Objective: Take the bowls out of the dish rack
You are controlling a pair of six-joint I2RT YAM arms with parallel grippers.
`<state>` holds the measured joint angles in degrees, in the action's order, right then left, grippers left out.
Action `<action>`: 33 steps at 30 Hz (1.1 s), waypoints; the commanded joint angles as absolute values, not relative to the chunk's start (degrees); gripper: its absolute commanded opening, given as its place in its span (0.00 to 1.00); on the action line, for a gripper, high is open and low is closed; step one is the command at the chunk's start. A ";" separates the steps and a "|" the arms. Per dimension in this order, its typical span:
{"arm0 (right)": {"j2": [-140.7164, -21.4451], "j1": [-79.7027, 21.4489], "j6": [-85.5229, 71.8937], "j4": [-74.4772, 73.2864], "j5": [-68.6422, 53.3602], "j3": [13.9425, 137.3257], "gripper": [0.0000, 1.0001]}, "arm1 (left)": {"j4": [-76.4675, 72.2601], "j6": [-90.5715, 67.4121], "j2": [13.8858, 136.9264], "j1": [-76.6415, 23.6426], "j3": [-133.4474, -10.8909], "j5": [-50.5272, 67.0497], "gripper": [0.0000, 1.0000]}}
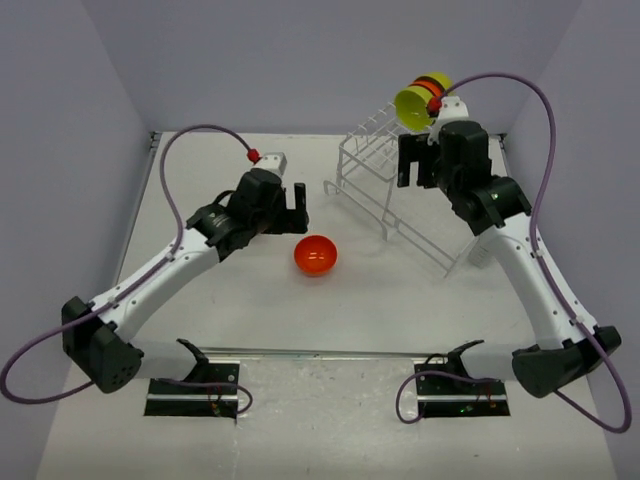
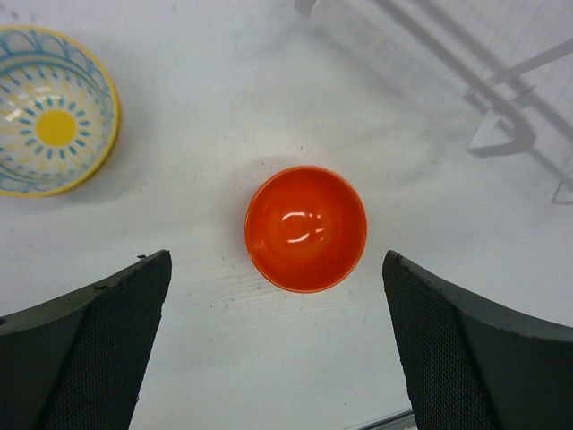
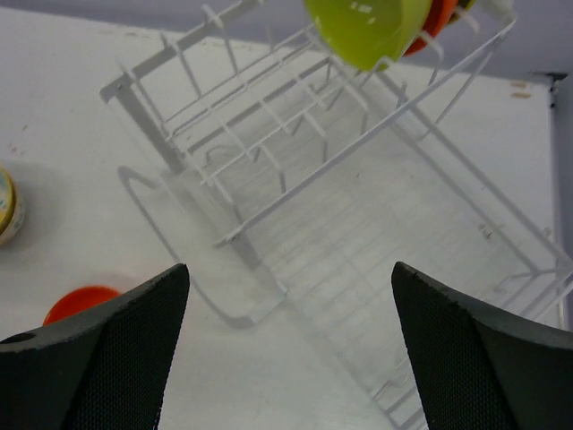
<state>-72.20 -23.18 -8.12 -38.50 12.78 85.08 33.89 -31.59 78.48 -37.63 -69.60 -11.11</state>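
Note:
An orange-red bowl (image 1: 315,255) stands upright on the table and also shows in the left wrist view (image 2: 306,228). My left gripper (image 1: 293,212) is open and empty, above and just behind it (image 2: 277,358). A cream bowl with yellow rim and yellow centre (image 2: 49,112) stands on the table left of the orange one; the left arm hides it in the top view. The white wire dish rack (image 1: 385,180) holds a lime-green bowl (image 1: 412,108), an orange-red bowl (image 3: 439,18) and a yellow bowl (image 1: 437,82) at its far end. My right gripper (image 1: 417,175) is open and empty above the rack (image 3: 291,358).
The rack's long sloping rails (image 3: 421,233) run toward the right arm. Grey walls close the table at the back and both sides. Cables loop from both wrists.

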 commanded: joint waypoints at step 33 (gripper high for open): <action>-116.10 -21.36 34.28 -14.94 46.32 122.78 0.40 | 38.59 -23.73 54.23 -37.35 -53.18 -33.40 1.00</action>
<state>-115.22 -21.71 31.79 -19.81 44.42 121.80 40.75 -24.21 54.92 -37.63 -54.02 -31.24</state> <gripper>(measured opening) 0.403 0.997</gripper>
